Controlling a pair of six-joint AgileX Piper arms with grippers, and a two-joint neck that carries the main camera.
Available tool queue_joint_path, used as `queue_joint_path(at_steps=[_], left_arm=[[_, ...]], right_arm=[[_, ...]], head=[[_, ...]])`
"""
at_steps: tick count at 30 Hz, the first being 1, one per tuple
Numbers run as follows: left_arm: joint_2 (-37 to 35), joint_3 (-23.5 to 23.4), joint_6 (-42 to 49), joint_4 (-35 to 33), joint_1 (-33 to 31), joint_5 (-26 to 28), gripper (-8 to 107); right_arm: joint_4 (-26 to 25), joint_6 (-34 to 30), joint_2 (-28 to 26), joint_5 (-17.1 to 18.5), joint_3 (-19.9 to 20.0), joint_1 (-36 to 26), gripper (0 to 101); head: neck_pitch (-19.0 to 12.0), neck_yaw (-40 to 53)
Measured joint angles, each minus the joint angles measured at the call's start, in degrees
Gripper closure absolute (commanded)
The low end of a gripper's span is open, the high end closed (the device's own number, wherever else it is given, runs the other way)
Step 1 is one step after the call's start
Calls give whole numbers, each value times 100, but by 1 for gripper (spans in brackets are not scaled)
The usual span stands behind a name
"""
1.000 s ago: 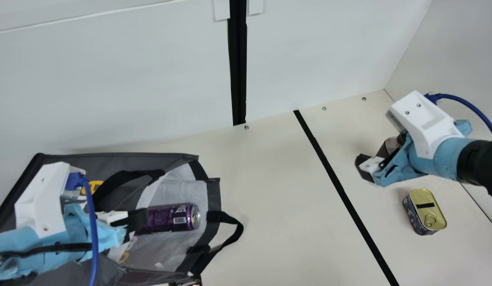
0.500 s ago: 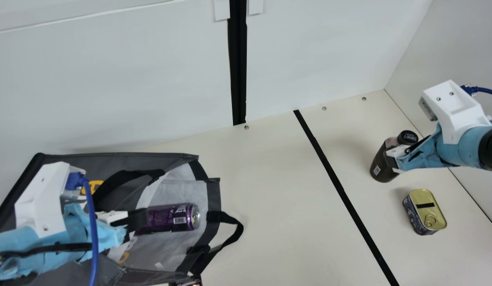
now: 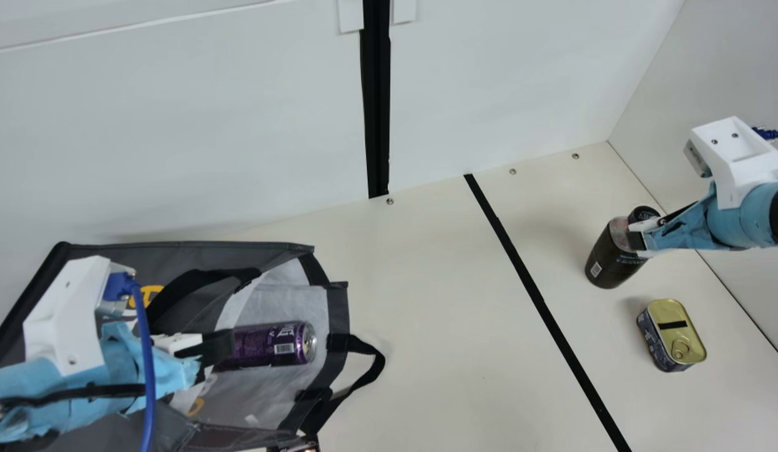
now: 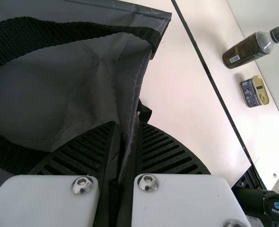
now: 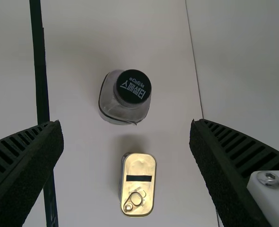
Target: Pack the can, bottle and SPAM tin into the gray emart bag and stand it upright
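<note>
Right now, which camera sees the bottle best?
The left wrist view: it shows the bottle whole, base to cap. In the main view, the right gripper partly covers it; the right wrist view looks down on its cap.

Bottle [image 5: 133, 87] upright near SPAM tin [image 5: 138, 188], right hand [image 3: 640, 236] spread wide.

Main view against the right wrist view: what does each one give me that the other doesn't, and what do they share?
The main view adds the gray bag, the purple can lying inside its opening, and the left gripper at the bag.

The right wrist view adds a look into the wide gap between the right gripper's ribbed fingers.

Both share the right gripper itself, the upright bottle, the tin near it, and the black line on the table.
</note>
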Motion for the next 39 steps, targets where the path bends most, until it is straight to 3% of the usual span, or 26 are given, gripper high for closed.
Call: queue_joint_path(at_steps=[20, 39], left_arm=[[0, 0, 0, 0, 0, 0, 107], [0, 0, 0, 0, 0, 0, 107]], right_arm=[[263, 473, 1013, 359, -633, 41, 6], [205, 799, 1749, 343, -996, 195, 6]], head=[[0, 0], [0, 0]])
